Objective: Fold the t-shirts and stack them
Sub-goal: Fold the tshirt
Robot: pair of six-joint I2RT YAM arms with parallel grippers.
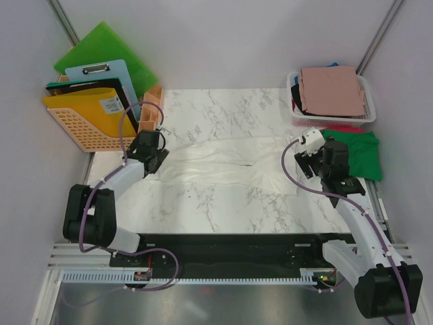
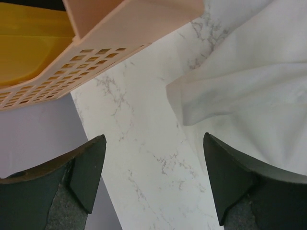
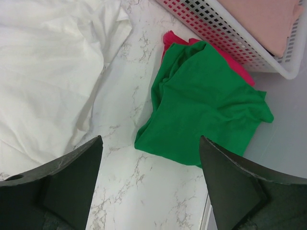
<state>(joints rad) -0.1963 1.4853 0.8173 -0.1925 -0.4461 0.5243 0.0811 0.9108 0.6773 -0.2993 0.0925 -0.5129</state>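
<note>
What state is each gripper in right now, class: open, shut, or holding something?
Left gripper: open, holding nothing, by the cream-white cloth t-shirt.
Right gripper: open, holding nothing, near the crumpled green cloth t-shirt.

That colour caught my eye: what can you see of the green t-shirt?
The green t-shirt is plain soft cloth, loosely bunched and creased. It lies at the right edge of the table, partly over a red t-shirt peeking out behind it, beside the white mesh basket. Nothing grips it.
</note>
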